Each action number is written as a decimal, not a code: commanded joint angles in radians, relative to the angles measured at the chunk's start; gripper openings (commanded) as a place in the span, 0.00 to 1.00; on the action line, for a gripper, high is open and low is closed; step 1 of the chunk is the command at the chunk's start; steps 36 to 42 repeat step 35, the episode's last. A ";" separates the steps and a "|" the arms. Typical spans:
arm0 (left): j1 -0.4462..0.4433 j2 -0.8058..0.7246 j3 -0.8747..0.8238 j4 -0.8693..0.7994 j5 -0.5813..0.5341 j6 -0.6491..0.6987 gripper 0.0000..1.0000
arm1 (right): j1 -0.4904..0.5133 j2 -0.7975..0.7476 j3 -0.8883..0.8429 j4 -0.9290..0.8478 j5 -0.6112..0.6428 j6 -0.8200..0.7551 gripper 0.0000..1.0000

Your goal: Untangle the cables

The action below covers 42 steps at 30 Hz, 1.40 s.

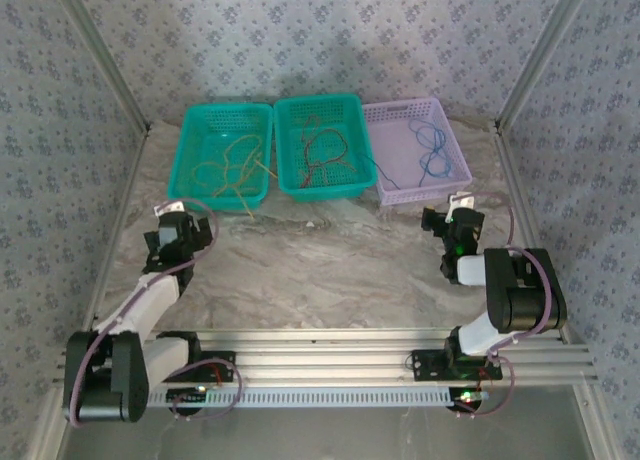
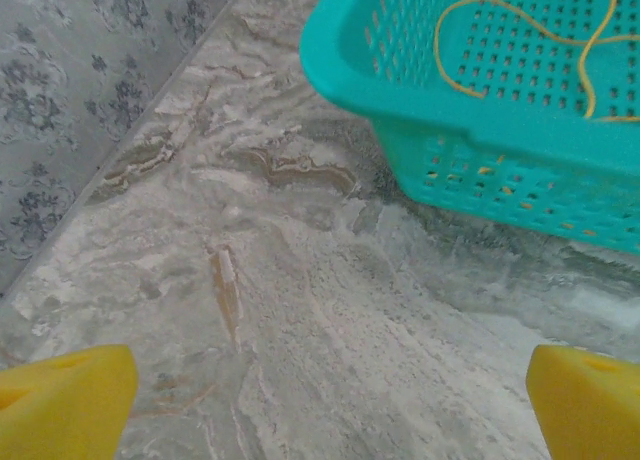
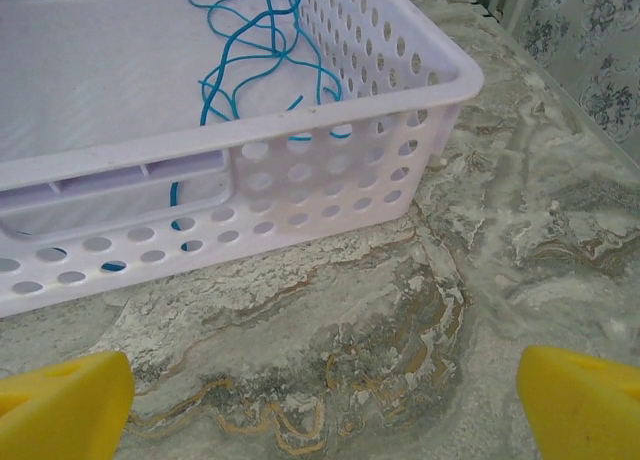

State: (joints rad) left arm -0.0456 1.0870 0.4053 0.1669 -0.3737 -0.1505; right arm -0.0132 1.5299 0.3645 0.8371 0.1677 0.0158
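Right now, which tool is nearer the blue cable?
Right. The right tool faces the lilac basket holding the blue cable; the left tool sits across the table, by the leftmost teal basket.

Grey-and-tan marbled tabletop (image 1: 330,255) carrying 3 perforated plastic baskets in a row along its far edge. From left: the left teal basket (image 1: 183,145) and the centre teal basket (image 1: 325,193), touching each other, with the lilac basket (image 1: 455,150) just beside the centre one. Aluminium rails (image 1: 350,345) run along the tabletop's near edge, well apart from the baskets.
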 commanded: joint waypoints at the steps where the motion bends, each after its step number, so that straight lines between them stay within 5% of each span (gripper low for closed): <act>1: 0.007 0.103 -0.014 0.313 0.036 0.032 1.00 | 0.004 -0.006 0.004 0.031 -0.004 -0.018 1.00; 4: -0.001 0.262 0.002 0.459 0.060 0.023 1.00 | 0.004 -0.006 0.006 0.030 -0.004 -0.017 1.00; 7: -0.022 0.339 0.080 0.413 0.046 0.109 1.00 | 0.003 -0.005 0.006 0.030 -0.005 -0.017 1.00; 10: -0.014 0.475 -0.068 0.847 0.055 0.128 1.00 | 0.003 -0.007 0.006 0.030 -0.006 -0.017 1.00; 12: -0.016 0.442 -0.020 0.692 0.049 0.104 1.00 | 0.002 -0.007 0.006 0.029 -0.007 -0.017 1.00; 15: 0.023 0.444 -0.010 0.674 0.092 0.077 1.00 | 0.002 -0.006 0.006 0.029 -0.008 -0.017 1.00; 42: 0.027 0.446 -0.017 0.694 0.111 0.084 1.00 | 0.002 -0.007 0.006 0.029 -0.008 -0.017 1.00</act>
